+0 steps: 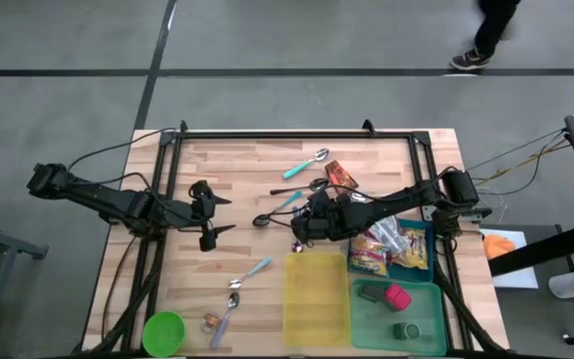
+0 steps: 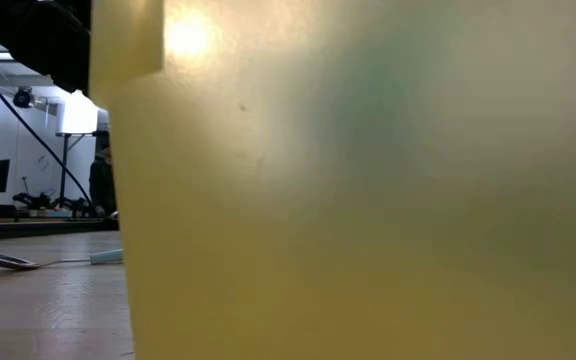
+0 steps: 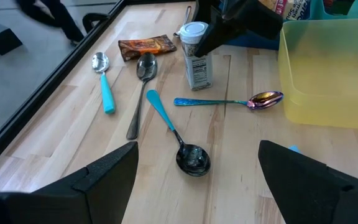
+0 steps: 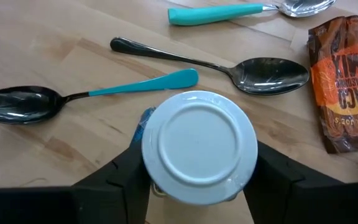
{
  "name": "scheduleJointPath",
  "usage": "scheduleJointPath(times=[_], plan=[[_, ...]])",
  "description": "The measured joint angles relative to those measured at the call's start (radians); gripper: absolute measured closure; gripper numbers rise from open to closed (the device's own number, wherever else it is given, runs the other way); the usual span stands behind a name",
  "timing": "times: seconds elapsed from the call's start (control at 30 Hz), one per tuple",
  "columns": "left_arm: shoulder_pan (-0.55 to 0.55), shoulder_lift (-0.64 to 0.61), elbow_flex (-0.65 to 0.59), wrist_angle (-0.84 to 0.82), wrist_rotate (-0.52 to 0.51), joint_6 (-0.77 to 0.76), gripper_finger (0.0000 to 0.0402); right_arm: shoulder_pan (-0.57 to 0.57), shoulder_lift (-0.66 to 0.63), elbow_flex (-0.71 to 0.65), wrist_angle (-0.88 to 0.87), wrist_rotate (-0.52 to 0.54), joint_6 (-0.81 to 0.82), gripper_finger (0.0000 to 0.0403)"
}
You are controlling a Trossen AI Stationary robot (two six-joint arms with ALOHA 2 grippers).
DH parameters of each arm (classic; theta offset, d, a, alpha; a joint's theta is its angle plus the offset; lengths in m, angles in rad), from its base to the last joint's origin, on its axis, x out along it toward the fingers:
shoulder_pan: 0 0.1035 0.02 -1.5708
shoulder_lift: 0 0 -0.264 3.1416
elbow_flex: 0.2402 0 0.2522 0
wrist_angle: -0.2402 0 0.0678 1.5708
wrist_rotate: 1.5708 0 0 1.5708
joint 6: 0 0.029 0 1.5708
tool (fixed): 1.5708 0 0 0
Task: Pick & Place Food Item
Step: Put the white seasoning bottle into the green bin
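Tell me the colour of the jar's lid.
White; the jar's lid shows best in the right wrist view.

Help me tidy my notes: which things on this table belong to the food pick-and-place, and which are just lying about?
In the job:
- spice jar, white lid, between the right claw fingers
- yellow bin
- taco seasoning packet
- snack bags

Lying about:
- spoons
- green bowl
- left claw, open, waiting
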Motion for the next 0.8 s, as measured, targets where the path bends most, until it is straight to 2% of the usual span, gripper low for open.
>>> scheduleJointPath(times=[0.2, 0.8], plan=[[0.000, 0.000, 0.000, 0.000, 0.000, 0.000, 0.0066, -0.001, 0.000, 0.000, 0.002, -0.019, -0.001, 0.0202], [0.000, 0.000, 0.000, 0.000, 0.000, 0.000, 0.0066, 0.000, 0.000, 0.000, 0.002, -0.023, -0.009, 0.0211]])
